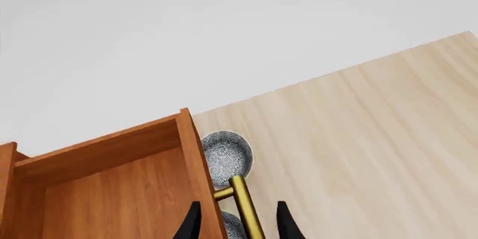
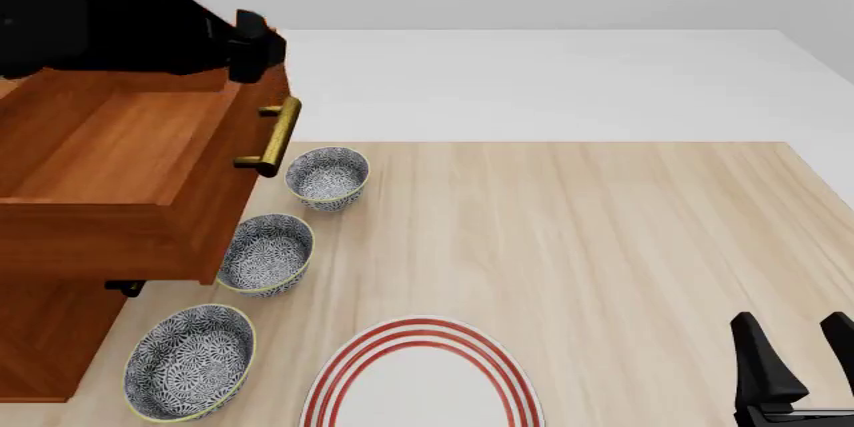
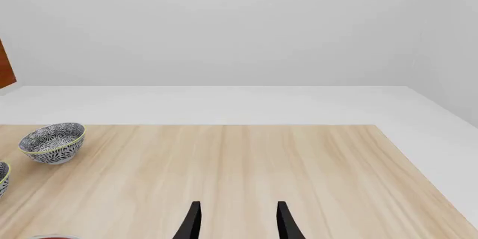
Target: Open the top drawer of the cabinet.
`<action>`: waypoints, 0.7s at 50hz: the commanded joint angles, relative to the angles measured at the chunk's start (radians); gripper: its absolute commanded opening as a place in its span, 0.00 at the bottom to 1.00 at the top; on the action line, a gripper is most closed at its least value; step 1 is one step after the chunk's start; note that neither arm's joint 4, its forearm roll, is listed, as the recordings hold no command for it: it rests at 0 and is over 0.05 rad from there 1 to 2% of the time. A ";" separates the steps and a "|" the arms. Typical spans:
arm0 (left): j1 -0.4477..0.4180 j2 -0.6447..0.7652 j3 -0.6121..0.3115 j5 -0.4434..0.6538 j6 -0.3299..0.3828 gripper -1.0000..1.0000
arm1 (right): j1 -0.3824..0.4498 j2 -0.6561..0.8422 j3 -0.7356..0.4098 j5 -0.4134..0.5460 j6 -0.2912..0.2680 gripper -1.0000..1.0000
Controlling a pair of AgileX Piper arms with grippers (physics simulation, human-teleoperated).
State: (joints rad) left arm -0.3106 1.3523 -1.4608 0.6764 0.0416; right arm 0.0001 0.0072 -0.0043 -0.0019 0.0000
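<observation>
We see the tall reddish-brown wooden cabinet (image 2: pixel 54 337) standing at the left edge of the pale wooden table (image 2: pixel 601 237) in the front view. Its uppermost box-shaped wooden drawer, the top drawer (image 2: pixel 114 162), projects well out from the cabinet front, so that we look down into its bare interior. The brass bar handle (image 2: pixel 274 137) on the drawer front points toward the table's middle.

The left arm's black gripper (image 1: pixel 236 219) sits over the far upper corner of the drawer front. In the left wrist view we note its two dark fingers (image 1: pixel 192 225) parted, one on either side of the brass bar; whether the pads press the bar cannot be told, since the tips fall at the picture's edge. The drawer's front panel passes just beside one finger.

Three blue-and-white patterned bowls stand in a row on the table beside the cabinet: the far bowl (image 2: pixel 327 178) just beneath the handle, the middle bowl (image 2: pixel 267 253) near the drawer's lower corner, and the near bowl (image 2: pixel 190 361) closest to the camera. A white plate with red rings (image 2: pixel 422 377) lies at the near edge of the table, beside the near bowl.

The right arm's black gripper (image 2: pixel 798 352) rests low at the near right, well apart from everything else, with its jaws spread and nothing between them.
</observation>
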 commanded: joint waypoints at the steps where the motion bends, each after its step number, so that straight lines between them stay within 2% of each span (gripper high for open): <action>1: -0.013 -0.022 -0.044 0.026 0.010 1.00 | 0.000 0.000 0.000 0.000 0.000 1.00; 35: -0.095 -0.177 -0.028 0.059 -0.017 1.00 | 0.000 0.000 0.000 0.000 0.000 1.00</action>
State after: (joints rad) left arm -0.3835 1.2193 -1.4894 0.7260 0.0314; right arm 0.0001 0.0073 -0.0043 -0.0019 0.0000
